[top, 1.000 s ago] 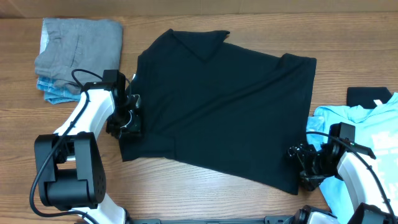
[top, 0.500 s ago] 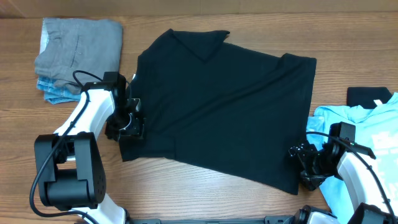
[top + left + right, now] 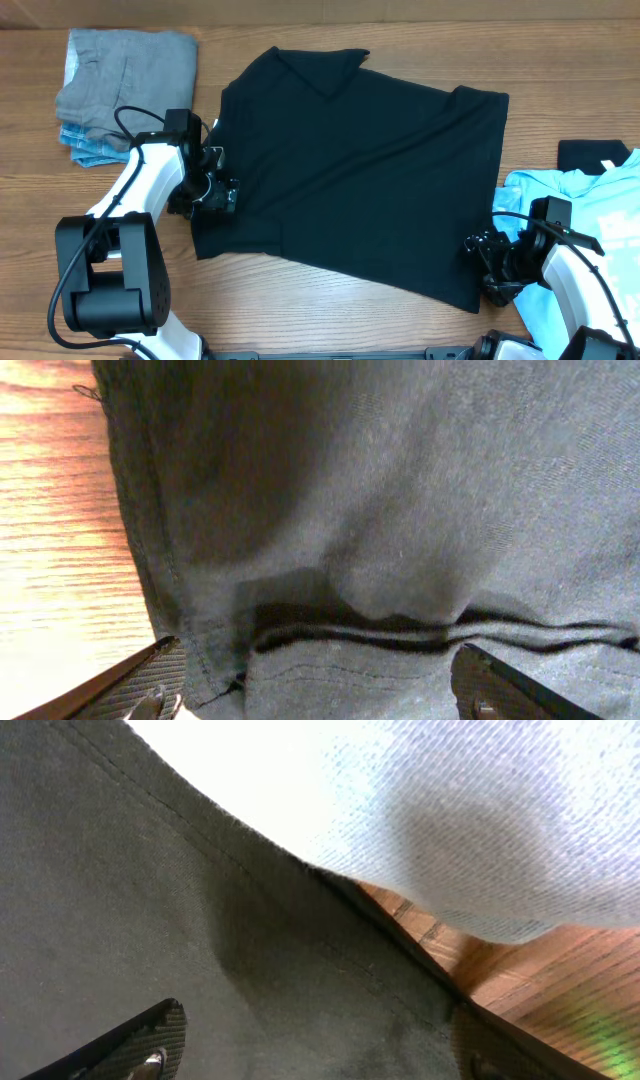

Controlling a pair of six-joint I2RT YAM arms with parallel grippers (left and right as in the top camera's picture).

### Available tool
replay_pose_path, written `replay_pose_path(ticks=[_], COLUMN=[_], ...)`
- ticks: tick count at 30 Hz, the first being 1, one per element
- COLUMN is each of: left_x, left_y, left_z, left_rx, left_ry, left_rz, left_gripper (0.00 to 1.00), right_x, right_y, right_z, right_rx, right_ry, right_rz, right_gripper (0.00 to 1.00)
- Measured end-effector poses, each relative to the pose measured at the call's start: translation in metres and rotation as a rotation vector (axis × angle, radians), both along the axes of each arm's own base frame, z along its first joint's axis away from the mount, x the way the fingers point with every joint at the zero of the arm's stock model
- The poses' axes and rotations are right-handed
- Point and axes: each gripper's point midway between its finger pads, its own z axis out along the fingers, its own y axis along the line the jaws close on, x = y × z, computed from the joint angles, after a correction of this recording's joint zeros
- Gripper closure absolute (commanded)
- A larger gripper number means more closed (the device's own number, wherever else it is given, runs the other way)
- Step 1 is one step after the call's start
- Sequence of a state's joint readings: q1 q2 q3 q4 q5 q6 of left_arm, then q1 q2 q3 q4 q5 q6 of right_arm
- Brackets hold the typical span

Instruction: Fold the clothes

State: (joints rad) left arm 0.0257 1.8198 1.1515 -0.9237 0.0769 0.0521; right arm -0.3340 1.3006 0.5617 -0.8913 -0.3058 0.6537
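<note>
The black collared shirt [image 3: 360,170] lies spread flat across the middle of the table, collar toward the far edge. My left gripper [image 3: 214,191] sits at its left hem, open. In the left wrist view its fingers [image 3: 150,682] stand wide apart over wrinkled black fabric [image 3: 400,510], gripping nothing. My right gripper [image 3: 486,266] is at the shirt's near right corner, also open. In the right wrist view the gripper [image 3: 320,1055] straddles the black hem [image 3: 150,900]. The light blue tee [image 3: 590,230] lies bunched at the right and fills the top of the right wrist view [image 3: 480,820].
A folded grey garment [image 3: 125,75] rests on a blue one [image 3: 85,146] at the far left. A small black item with a white mark [image 3: 592,155] lies at the right edge. Bare wood [image 3: 330,305] shows along the table's near side.
My left gripper's jaws have spread apart at the shirt's left hem and shifted slightly toward the shirt. The right arm and the shirt have not moved.
</note>
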Motion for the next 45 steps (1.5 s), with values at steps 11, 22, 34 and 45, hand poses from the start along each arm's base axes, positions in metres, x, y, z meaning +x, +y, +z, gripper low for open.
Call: replay_pose_path(ticks=[11, 22, 34, 45], left_x=[0.020, 0.020, -0.002, -0.017], left_y=[-0.009, -0.018, -0.005, -0.009], left_z=[0.001, 0.003, -0.007, -0.005], left_rx=[-0.051, -0.106, -0.032, -0.075], left_ry=[-0.084, -0.093, -0.009, 0.059], left_rz=[-0.036, -0.084, -0.001, 0.046], left_gripper=[0.15, 0.24, 0.57, 0.96], right_x=[-0.001, -0.006, -0.007, -0.015], right_y=[0.000, 0.002, 0.003, -0.004], right_z=[0.000, 0.000, 0.000, -0.002], right_rx=[0.001, 0.009, 0.014, -0.030], right_ry=[0.003, 0.024, 0.027, 0.067], right_rz=[0.000, 0.000, 0.000, 0.000], right_gripper=[0.13, 0.14, 0.16, 0.28])
